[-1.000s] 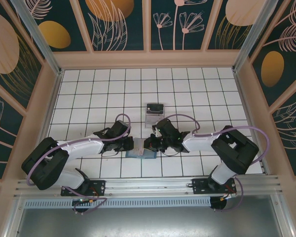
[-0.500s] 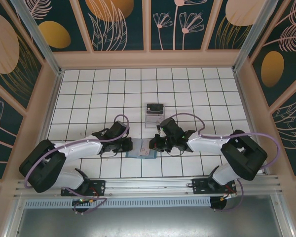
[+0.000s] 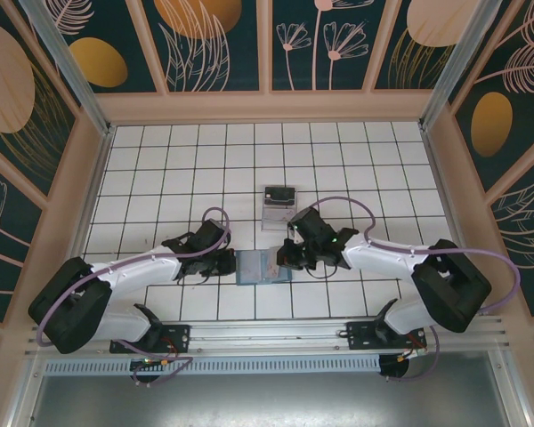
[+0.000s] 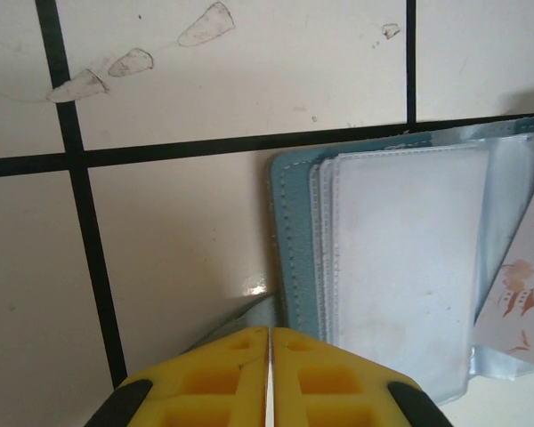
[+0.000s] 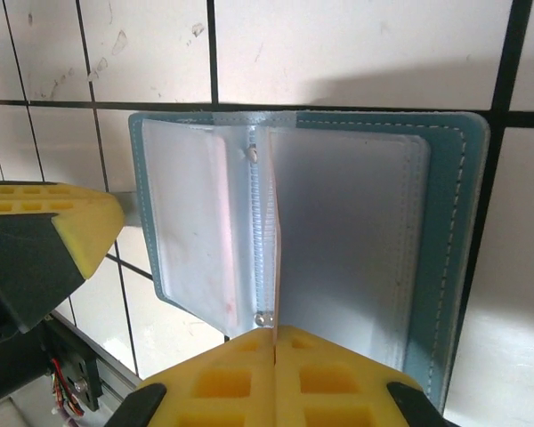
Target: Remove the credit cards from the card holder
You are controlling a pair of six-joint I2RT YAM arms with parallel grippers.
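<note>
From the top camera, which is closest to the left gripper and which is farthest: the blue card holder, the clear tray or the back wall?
1. Card holder, just right of the left gripper.
2. Clear tray, farther back, mid-table.
3. Back wall, beyond the table's far edge.

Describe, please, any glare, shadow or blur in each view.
Left wrist: a glint on the glossy white tile beside the flat teal-blue card holder; the yellow left pincer is slightly soft. Right wrist: shadow on the tile above the holder; its clear sleeves look milky. Top external: even light.
</note>
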